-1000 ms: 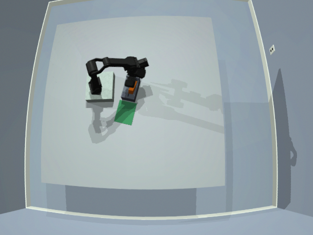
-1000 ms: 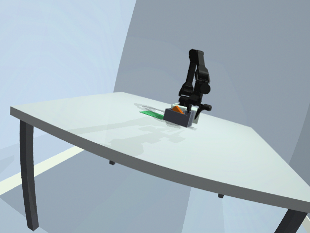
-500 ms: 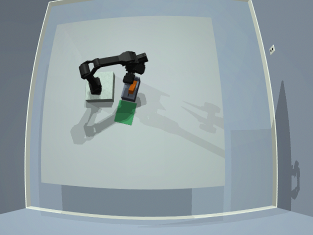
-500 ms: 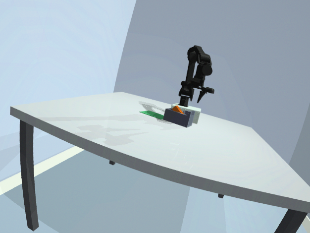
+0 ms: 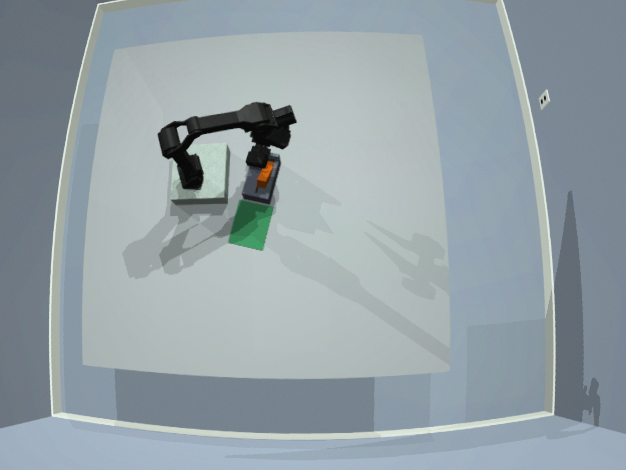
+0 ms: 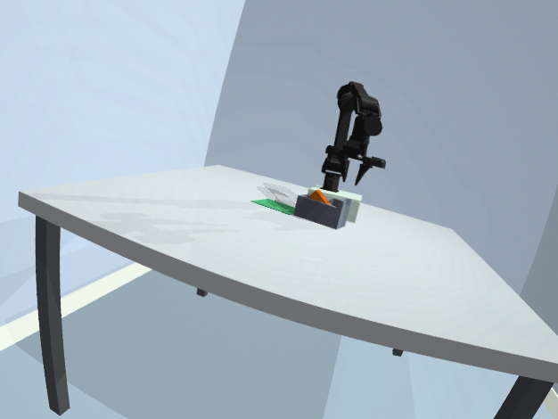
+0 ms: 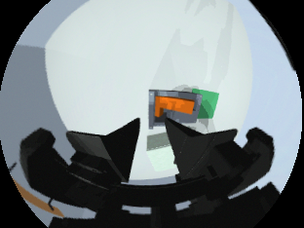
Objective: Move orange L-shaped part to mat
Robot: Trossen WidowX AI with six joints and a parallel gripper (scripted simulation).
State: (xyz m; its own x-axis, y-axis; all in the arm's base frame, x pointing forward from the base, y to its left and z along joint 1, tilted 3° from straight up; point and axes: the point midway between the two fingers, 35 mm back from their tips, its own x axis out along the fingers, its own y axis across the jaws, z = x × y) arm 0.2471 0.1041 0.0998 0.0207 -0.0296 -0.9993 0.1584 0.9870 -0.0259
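Note:
The orange part [image 5: 263,179] [image 6: 319,196] [image 7: 177,104] lies tilted in the grey tray [image 5: 248,194] [image 6: 316,216] [image 7: 151,109]. Its straight end, toward the mat, stands above the tray's rim; its L-shaped end is low in the pocket. The green mat [image 5: 250,226] [image 6: 269,205] [image 7: 210,101] lies flat beside the tray, against its short side, with nothing on it. My gripper [image 6: 350,182] [image 7: 152,121] is partly open and empty, pointing down above the tray, nearer its L-shaped-end side. In the top view its fingertips are hidden by the gripper's body.
The pale square base block [image 5: 214,169] [image 6: 355,208] [image 7: 163,158] under the arm stands close beside the tray, on the opposite side from the open table. The arm reaches over from that block. Long arm shadows cross the table top [image 5: 323,328] [image 6: 252,252] and part of the mat.

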